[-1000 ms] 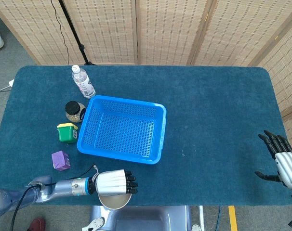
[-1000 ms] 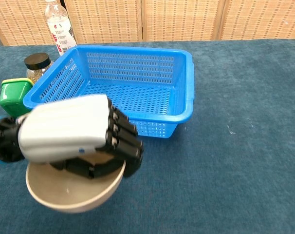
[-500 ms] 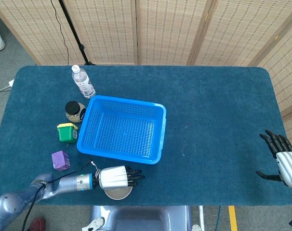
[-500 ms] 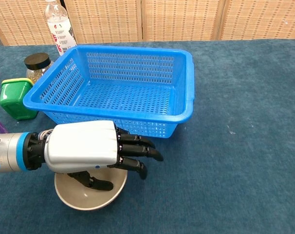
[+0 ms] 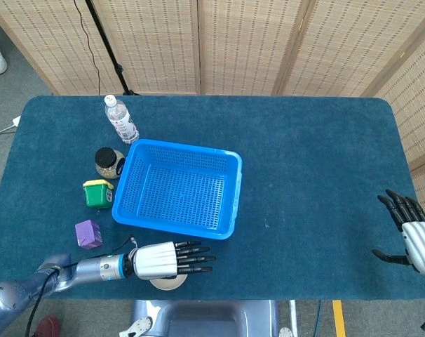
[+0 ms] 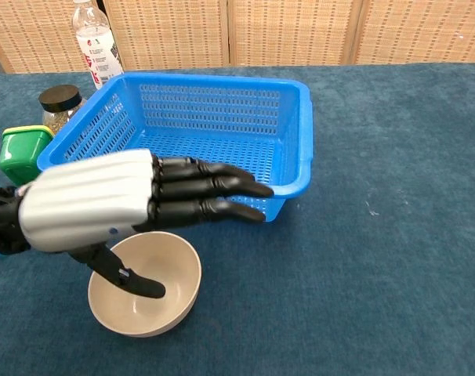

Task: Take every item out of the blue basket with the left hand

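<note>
The left robot hand [image 6: 104,207] is hovering over the beige bowl [image 6: 145,294] with its fingers stretched out flat and apart and nothing in its grasp, its thumb hanging down just inside the bowl's rim; the bowl is sitting on the bench [image 5: 318,175] just in front of the blue basket [image 5: 177,188], near the front edge. The right robot hand [image 5: 411,235] is resting at the far right of the bench, fingers spread and holding nothing. The main risk, as I am judging it, is coming from that thumb: if the hand is pulling away sideways while the thumb is dipping below the rim, it could be catching the bowl and tipping it or dragging it toward the bench's front edge, which is lying close. A low sweep of the extended fingers toward the basket could also be knocking the basket's front wall and shoving it into the things beside it. Counting what is out: one bowl, one water bottle [image 5: 120,118], one dark-lidded jar [image 5: 108,161], one green container with a yellow lid [image 5: 97,193] and one purple cube [image 5: 88,234], all lying outside the basket to its left or front. The single basket is showing nothing inside in either view, so the emptying looks finished.
</note>
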Motion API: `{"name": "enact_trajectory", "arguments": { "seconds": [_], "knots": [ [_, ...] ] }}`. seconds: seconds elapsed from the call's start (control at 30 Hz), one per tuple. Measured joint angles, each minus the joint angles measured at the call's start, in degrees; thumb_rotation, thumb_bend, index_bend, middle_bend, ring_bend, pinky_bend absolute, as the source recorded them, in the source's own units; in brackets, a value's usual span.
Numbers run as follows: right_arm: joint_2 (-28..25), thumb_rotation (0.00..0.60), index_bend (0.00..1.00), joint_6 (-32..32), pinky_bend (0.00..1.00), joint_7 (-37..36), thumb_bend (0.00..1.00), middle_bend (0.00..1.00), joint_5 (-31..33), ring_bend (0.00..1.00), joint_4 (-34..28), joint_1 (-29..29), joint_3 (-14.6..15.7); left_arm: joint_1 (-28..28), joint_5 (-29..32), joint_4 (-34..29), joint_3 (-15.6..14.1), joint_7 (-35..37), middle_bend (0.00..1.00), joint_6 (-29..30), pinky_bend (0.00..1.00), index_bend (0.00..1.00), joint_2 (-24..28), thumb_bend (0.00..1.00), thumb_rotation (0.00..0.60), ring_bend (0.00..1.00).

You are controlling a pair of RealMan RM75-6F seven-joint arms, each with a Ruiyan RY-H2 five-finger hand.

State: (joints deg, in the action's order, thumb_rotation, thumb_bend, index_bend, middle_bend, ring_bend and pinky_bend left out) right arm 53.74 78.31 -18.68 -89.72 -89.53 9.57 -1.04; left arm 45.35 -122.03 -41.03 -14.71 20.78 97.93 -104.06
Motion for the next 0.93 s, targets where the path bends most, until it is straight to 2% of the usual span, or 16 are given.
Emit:
{"name": "enact_trajectory", "arguments": {
  "seconds": [0.03,0.17,0.27,0.37,0.47,0.6,0.7,0.8,0.93],
  "knots": [
    [0.00,0.600,0.00,0.00,0.00,0.07,0.00,0.00,-0.11,0.00,-0.04,0.00,0.04,-0.22,0.27,-0.14,0.39,0.47,0.00,1.58,0.17,0.00,0.32,0.00,0.600,0.00],
    [-0.08,0.600,0.00,0.11,0.00,0.21,0.00,0.00,-0.34,0.00,-0.25,-0.03,0.14,-0.97,2.66,-2.48,2.87,1.50,0.00,5.02,0.02,0.00,2.31,0.00,0.600,0.00],
    [-0.14,0.600,0.00,0.19,0.00,0.06,0.00,0.00,-0.42,0.00,-0.35,-0.06,0.16,-1.63,5.41,-6.86,4.06,0.32,0.00,3.77,0.00,0.00,4.99,0.00,0.600,0.00],
    [-0.15,0.600,0.00,0.31,0.00,-0.12,0.00,0.00,-0.86,0.00,-0.37,-0.04,0.26,-2.73,8.96,-14.22,4.99,-3.93,0.00,0.53,0.00,0.00,9.23,0.00,0.600,0.00],
    [0.03,0.600,0.00,0.48,0.00,-0.24,0.00,0.00,-1.60,0.00,-0.22,0.02,0.45,-4.75,13.53,-24.42,5.62,-9.83,0.00,-2.44,0.00,0.00,14.59,0.00,0.600,0.00],
    [0.67,0.600,0.00,1.15,0.00,0.41,0.00,0.00,-2.52,0.00,0.40,0.04,0.61,-10.15,22.87,-39.36,5.87,-16.82,0.00,-5.18,0.00,0.00,23.42,0.00,0.600,0.00],
    [1.17,0.600,0.00,2.14,0.00,1.71,0.00,0.00,-2.79,0.00,0.65,-0.20,0.52,-15.86,30.65,-46.22,5.81,-20.25,0.00,-5.80,0.00,0.00,29.01,0.00,0.600,0.00],
    [1.66,0.600,0.00,2.82,0.00,3.25,0.00,0.00,-2.79,0.00,0.84,-0.46,0.41,-21.74,36.88,-49.78,5.81,-21.44,0.00,-5.76,0.00,0.00,33.46,0.00,0.600,0.00],
    [2.29,0.600,0.00,3.40,0.00,5.35,0.00,0.00,-2.75,0.00,0.88,-0.81,0.34,-26.33,41.56,-51.18,6.03,-19.84,0.00,-6.53,0.00,0.00,36.09,0.00,0.600,0.00]
  ]
}}
